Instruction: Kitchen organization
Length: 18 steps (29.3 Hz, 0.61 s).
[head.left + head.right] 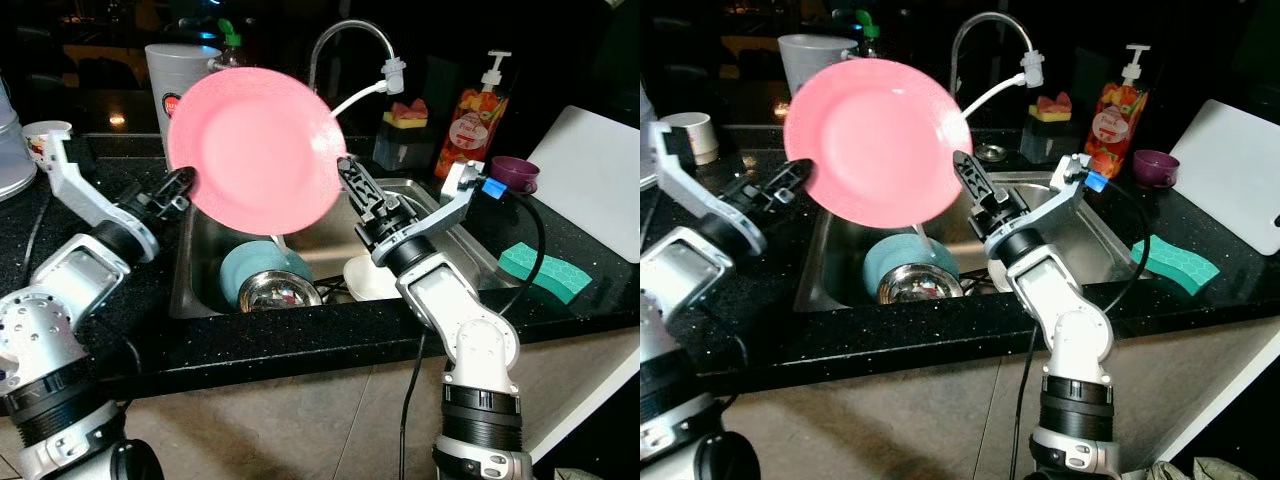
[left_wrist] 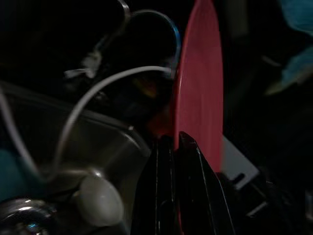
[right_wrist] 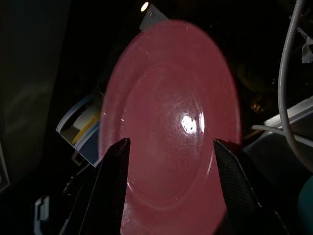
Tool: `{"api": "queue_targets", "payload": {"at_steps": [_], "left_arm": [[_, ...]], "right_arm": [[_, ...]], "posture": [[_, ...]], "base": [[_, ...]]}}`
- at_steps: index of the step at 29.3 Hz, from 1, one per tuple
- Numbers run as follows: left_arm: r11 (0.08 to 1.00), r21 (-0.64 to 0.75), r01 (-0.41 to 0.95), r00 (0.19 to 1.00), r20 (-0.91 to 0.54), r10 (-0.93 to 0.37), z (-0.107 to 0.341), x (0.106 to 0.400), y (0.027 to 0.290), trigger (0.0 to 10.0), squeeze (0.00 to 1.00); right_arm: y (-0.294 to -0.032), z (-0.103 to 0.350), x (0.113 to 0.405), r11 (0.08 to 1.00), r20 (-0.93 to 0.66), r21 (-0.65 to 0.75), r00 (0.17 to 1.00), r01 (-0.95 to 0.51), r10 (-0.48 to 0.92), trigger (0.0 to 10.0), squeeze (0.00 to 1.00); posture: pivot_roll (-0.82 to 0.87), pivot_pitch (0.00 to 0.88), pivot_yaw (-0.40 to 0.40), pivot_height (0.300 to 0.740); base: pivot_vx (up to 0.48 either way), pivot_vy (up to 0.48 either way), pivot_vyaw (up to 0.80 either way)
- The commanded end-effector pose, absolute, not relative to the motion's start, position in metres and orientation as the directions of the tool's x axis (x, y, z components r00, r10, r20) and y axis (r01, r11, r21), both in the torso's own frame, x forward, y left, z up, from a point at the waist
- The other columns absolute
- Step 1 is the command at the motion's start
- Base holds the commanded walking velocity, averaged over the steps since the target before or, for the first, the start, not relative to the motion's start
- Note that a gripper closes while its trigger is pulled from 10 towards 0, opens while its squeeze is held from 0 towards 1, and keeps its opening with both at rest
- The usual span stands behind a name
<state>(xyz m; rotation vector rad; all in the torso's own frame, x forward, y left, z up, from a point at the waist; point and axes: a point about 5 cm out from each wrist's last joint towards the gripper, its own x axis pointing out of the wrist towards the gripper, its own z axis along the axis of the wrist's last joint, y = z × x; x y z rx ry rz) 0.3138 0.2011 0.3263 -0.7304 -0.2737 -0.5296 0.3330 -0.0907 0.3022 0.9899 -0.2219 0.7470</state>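
The left hand [image 1: 185, 185] grips the pink plate [image 1: 255, 148] by its rim; in the left wrist view the two black fingers [image 2: 188, 196] are closed on the plate's edge. The plate stands almost upright, lifted above the sink [image 1: 190, 290], in front of the faucet [image 1: 345, 40]. The right hand [image 1: 350, 175] is beside the opposite edge of the plate. In the right wrist view its fingers [image 3: 113, 186] are spread apart with the plate face between them, so this hand is open and holds nothing; I cannot tell if it touches the rim.

Inside the sink, under the plate, lie a teal bowl [image 1: 255, 270], a steel bowl [image 1: 278, 292] and a white dish [image 1: 368, 280]. A soap bottle [image 1: 472, 115] and a purple cup [image 1: 514, 172] stand on the tabletop [image 1: 590, 290] beyond the sink, on its right side.

I judge that the step in hand is taking the plate out of the sink, perhaps passing it from one hand to the other. The next move calls for the right hand to close on the rim before the left one lets go, and for keeping the plate away from the faucet hose [image 1: 355, 100].
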Motion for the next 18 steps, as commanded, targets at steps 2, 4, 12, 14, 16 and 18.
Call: {"api": "queue_targets", "payload": {"at_steps": [2,4,12,14,16,18], "left_arm": [[0.57,-0.519,0.636,0.771,0.46,-0.441,0.332,0.307,0.186,10.0,0.0],[0.565,-0.514,0.645,0.763,0.464,-0.45,0.332,0.306,0.183,10.0,0.0],[0.604,-0.525,0.6,0.798,0.446,-0.405,0.331,0.307,0.189,10.0,0.0],[0.64,-0.532,0.554,0.828,0.433,-0.357,0.331,0.311,0.197,10.0,0.0],[0.685,-0.546,0.482,0.866,0.414,-0.28,0.332,0.315,0.21,10.0,0.0],[0.699,-0.552,0.454,0.878,0.412,-0.244,0.333,0.316,0.217,10.0,0.0]], "right_arm": [[-0.086,0.291,0.332,0.286,0.465,0.715,0.74,-0.637,0.486,10.0,0.0],[-0.087,0.291,0.332,0.284,0.463,0.715,0.738,-0.639,0.491,10.0,0.0],[-0.093,0.294,0.331,0.31,0.466,0.703,0.744,-0.64,0.48,10.0,0.0],[-0.103,0.296,0.332,0.329,0.479,0.696,0.754,-0.639,0.45,10.0,0.0],[-0.119,0.298,0.334,0.356,0.497,0.688,0.769,-0.632,0.402,10.0,0.0],[-0.128,0.299,0.334,0.377,0.501,0.684,0.778,-0.624,0.378,10.0,0.0]], "posture": [[0.15,0.079,-0.078,0.74],[0.15,0.079,-0.078,0.74],[0.15,0.085,-0.078,0.74],[0.15,0.087,-0.079,0.74],[0.15,0.087,-0.079,0.74],[0.15,0.087,-0.079,0.74]], "base": [[0.0,0.0,0.0],[0.0,0.0,0.0],[0.0,0.0,0.0],[0.0,0.0,0.0],[0.0,0.0,0.0],[0.0,0.0,0.0]]}}
